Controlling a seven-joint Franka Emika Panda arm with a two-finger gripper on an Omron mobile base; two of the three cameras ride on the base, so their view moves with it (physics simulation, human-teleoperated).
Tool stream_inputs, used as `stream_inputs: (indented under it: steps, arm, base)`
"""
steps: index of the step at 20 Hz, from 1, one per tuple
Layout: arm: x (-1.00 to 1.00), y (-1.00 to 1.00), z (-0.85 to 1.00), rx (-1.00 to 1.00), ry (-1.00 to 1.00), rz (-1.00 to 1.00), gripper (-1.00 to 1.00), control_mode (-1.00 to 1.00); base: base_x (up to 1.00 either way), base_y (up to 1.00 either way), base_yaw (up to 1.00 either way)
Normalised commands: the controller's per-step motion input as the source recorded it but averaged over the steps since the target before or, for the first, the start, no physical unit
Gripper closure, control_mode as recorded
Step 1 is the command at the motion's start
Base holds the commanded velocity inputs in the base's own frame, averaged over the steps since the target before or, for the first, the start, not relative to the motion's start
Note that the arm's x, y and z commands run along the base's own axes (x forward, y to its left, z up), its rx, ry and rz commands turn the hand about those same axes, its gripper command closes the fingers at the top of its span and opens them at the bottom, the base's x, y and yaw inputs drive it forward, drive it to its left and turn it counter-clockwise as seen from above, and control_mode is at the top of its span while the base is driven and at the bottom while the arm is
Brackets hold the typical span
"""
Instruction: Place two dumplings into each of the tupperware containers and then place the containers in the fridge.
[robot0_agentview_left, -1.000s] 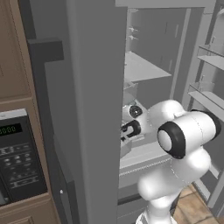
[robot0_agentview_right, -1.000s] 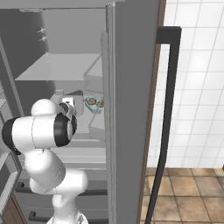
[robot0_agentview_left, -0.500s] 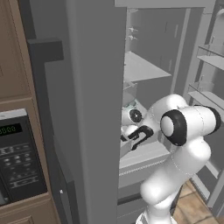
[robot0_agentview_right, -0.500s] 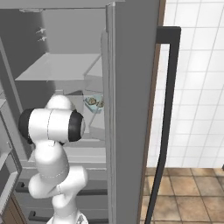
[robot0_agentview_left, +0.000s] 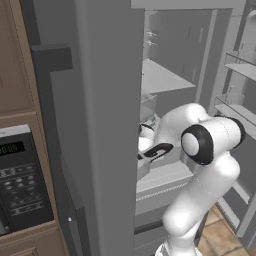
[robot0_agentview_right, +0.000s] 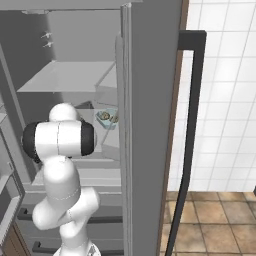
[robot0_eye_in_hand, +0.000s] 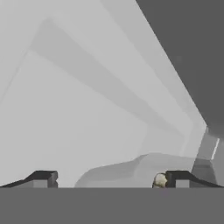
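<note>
Light blue tupperware container (robot0_agentview_right: 107, 120) with dumplings (robot0_agentview_right: 105, 117) on fridge (robot0_agentview_right: 145, 100) shelf, at 2 o'clock from arm; claw (robot0_eye_in_hand: 109, 178) spread apart, empty.

Fridge (robot0_agentview_right: 150, 125) open, pale shelves inside. Upper shelf (robot0_agentview_right: 70, 82) bare on what shows. Below it, the shelf (robot0_agentview_right: 107, 145) next down carries a light blue tub (robot0_agentview_right: 107, 120), right side, up against the door edge; tan dumplings (robot0_agentview_right: 105, 117) sit in it. In left base view the same shelf (robot0_agentview_left: 165, 172) is at arm height w/ a dark grey tub (robot0_agentview_left: 142, 167) at its front left. Hand view: pale tub wall (robot0_eye_in_hand: 131, 168), one dumpling (robot0_eye_in_hand: 160, 180) just behind it.
</note>
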Motion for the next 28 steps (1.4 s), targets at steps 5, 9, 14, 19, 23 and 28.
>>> stream_inputs:
  steps: [5, 9, 14, 19, 23, 28]
  arm:
    - [-0.50, 0.57, 0.13, -0.18, 0.06, -0.04, -1.00, -1.00]
    - [-0.33, -0.26, 0.87, 0.08, -0.11, -0.07, -1.00, -1.00]
    - [-0.97, -0.98, 0.45, 0.20, -0.07, -0.12, -1.00, -1.00]
    - [-1.00, -1.00, 0.39, 0.25, 0.00, -0.10, -1.00, -1.00]
    - [-1.00, -0.98, 0.36, 0.11, 0.00, -0.21, -1.00, -1.00]
    - [-1.00, -0.74, -0.07, -0.04, 0.00, -0.35, -1.00, -1.00]
  base:
    - [0.00, 0.00, 0.00]
    - [0.00, 0.00, 0.00]
    - [0.00, 0.00, 0.00]
    - [0.00, 0.00, 0.00]
    - [0.00, 0.00, 0.00]
    - [0.00, 0.00, 0.00]
